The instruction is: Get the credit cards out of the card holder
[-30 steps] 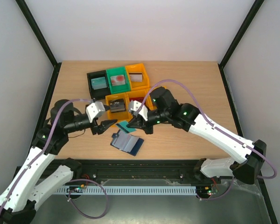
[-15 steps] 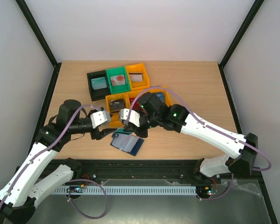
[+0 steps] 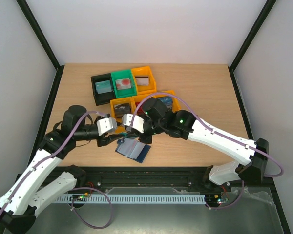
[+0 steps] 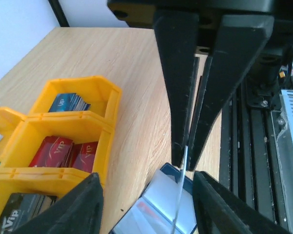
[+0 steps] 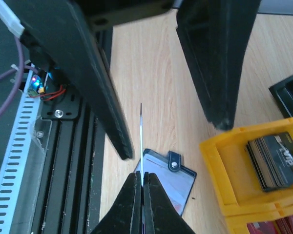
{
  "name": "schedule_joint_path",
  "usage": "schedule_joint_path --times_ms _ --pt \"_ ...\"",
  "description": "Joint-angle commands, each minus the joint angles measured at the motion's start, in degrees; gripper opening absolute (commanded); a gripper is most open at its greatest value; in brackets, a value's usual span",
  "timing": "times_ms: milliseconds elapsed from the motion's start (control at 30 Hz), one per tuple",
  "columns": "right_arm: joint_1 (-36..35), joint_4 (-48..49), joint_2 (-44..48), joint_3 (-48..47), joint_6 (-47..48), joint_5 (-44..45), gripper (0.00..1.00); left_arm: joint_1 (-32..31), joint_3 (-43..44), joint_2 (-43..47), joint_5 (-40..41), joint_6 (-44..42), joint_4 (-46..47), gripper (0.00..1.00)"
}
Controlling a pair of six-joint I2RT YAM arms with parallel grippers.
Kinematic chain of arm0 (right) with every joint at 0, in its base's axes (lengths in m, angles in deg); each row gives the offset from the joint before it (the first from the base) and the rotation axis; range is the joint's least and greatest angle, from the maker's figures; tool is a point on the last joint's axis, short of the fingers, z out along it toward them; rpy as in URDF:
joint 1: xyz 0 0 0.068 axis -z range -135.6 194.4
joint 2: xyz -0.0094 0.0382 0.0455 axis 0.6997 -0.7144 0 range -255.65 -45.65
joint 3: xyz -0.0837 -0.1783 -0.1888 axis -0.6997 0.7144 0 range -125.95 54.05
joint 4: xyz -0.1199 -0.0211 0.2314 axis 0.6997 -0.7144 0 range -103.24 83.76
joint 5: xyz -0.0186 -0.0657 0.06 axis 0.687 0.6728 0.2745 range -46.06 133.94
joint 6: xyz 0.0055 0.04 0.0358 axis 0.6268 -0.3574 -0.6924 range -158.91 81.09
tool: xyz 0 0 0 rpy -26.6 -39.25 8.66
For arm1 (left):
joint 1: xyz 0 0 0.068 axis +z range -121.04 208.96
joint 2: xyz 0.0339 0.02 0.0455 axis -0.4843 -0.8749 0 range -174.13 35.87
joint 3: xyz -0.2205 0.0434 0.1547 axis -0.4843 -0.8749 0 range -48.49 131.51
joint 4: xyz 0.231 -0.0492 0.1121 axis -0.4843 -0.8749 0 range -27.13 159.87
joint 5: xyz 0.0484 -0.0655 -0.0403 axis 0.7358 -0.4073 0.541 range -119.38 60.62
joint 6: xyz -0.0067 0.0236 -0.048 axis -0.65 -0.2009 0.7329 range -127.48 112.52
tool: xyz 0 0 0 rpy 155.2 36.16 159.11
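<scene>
— While the card holder [image 3: 133, 149] lies open on the desk [image 3: 200, 92], who grips the credit card [image 5: 141, 130]?
— Right pincer clamped on its edge; left pincer half open around it.

Both grippers closed in over card holder [image 3: 133, 149]; right gripper now seemingly pinching thin card [image 4: 179, 204] edge.

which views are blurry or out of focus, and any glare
Top external: evenly lit, sharp, no glare. Left wrist: near fingers soft, yellow bins sharper. Right wrist: close fingers dark and blurred, card holder on the table fairly clear.
</scene>
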Motion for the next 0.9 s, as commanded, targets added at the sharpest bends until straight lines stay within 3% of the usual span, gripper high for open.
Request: schedule_joint_path --times_ms 0,100,133,233,267,333,400,500,567,700,867 --pt "-0.6 3.9 0.9 -1.6 0.8 -1.4 0.02 -2.3 -1.5 0.2 -1.1 -7.0 -1.5 0.42" --pt "-0.6 4.8 1.3 -1.5 1.2 -1.2 0.02 -3.3 -2.7 0.6 1.9 -7.7 0.6 0.07" --pt "-0.7 4.9 1.5 -1.5 1.4 -1.2 0.02 -3.4 -2.7 0.8 2.7 -7.1 2.0 0.02" --pt "-0.7 7.9 3.9 0.4 0.9 0.2 0.03 -3.1 -2.4 2.2 2.6 -2.2 7.0 0.02" --pt "-0.6 10.7 5.9 2.4 -0.4 2.1 0.1 -2.7 -2.5 2.9 1.8 1.7 9.5 0.02" --pt "1.0 19.3 11.1 8.8 -2.3 3.6 0.38 -0.9 -3.9 5.0 -1.6 12.7 17.5 0.02" --pt "4.4 30.0 16.3 16.4 -5.8 -0.9 0.67 1.5 -7.0 7.6 -6.0 24.0 29.2 0.02" --pt "7.7 39.2 19.9 20.8 -11.2 -11.4 0.98 4.8 -11.9 10.5 -9.4 38.0 46.4 0.02" --pt "8.0 43.8 20.3 22.0 -14.2 -14.7 0.99 6.2 -13.8 11.3 -10.7 42.6 52.8 0.02" --pt "8.2 50.7 18.6 22.6 -20.1 -18.0 0.98 6.6 -14.1 11.9 -11.8 43.3 54.3 0.03" --pt "8.4 55.9 14.5 21.2 -25.8 -20.0 0.82 6.5 -13.9 12.0 -13.2 43.1 54.7 0.03"
